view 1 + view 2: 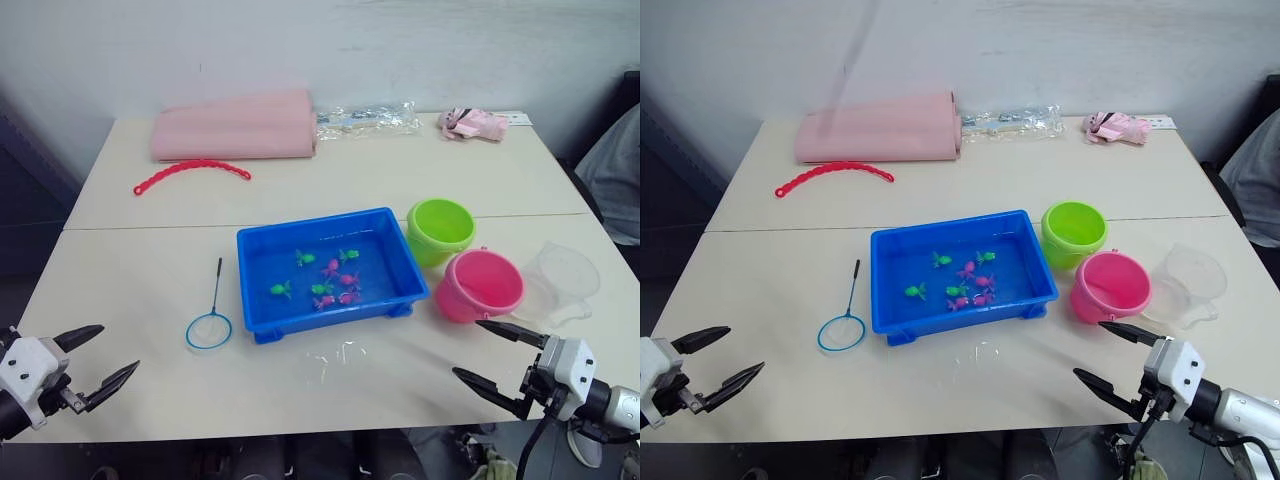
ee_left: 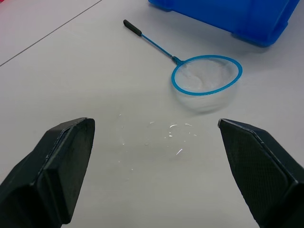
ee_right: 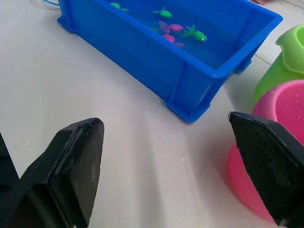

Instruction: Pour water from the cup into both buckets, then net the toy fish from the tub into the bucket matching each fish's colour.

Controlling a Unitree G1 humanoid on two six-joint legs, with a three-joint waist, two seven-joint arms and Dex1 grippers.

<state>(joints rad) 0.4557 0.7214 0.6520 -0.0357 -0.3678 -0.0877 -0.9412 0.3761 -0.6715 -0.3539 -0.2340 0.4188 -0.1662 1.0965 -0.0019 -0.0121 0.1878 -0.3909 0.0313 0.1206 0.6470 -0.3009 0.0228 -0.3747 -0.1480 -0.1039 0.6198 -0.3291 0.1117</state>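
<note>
We see the tub holding the toy fish, with the net just left of it. Green bucket, pink bucket and cup sit to its right. Left gripper and right gripper both hang spread apart, empty.

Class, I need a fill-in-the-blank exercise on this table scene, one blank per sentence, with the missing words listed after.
1. The toy fish lie in the blue ____.
2. The net lies on the table, on the robot's ____ side of the tub.
3. The bucket nearest the right gripper is coloured ____.
4. The fingers of the left gripper are ____.

Missing words: tub; left; pink; open
</note>
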